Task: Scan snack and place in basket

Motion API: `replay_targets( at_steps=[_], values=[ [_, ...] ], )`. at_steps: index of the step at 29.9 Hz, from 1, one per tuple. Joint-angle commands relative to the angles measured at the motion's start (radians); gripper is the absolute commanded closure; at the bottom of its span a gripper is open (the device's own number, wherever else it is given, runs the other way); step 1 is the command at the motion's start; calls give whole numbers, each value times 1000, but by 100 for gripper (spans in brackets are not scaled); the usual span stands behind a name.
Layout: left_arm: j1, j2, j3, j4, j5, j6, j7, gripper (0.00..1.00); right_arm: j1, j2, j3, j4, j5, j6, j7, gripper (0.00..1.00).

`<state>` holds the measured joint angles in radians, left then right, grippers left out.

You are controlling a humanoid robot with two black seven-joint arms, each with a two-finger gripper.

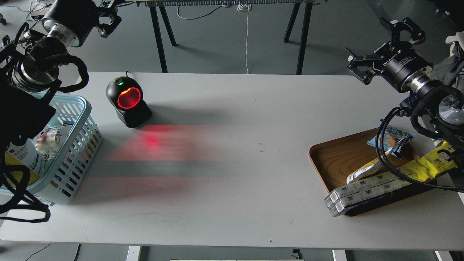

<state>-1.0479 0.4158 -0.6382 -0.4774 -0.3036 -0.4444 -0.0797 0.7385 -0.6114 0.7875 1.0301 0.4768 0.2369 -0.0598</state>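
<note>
The snack point(24, 156), a pouch with a white printed side and some yellow, stands inside the light blue basket point(85, 108) at the table's left edge. My left arm partly hides it. My left gripper point(113, 15) is high at the top left, beyond the basket and the table's far edge. Its fingers look apart and hold nothing. My right gripper point(370, 40) is open and empty. It hangs above the table's far right corner, behind the wooden tray point(335, 159).
A black scanner point(128, 101) glows red and casts red light on the table. A second white pouch point(50, 139) lies in the basket. The tray holds a small blue packet point(389, 139), a long yellow packet point(431, 164), white boxes point(362, 192) and a yellow-white pouch point(364, 173).
</note>
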Motion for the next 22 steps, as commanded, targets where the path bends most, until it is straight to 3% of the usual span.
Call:
replay_targets(
  at_steps=[1, 22],
  values=[
    [29, -11, -37, 2, -2, 0, 0, 0, -1, -1, 4, -1, 0, -4, 2, 1],
    [91, -11, -74, -9, 0, -10, -12, 0, 12, 2, -4, -18, -1, -7, 3, 1]
  ],
)
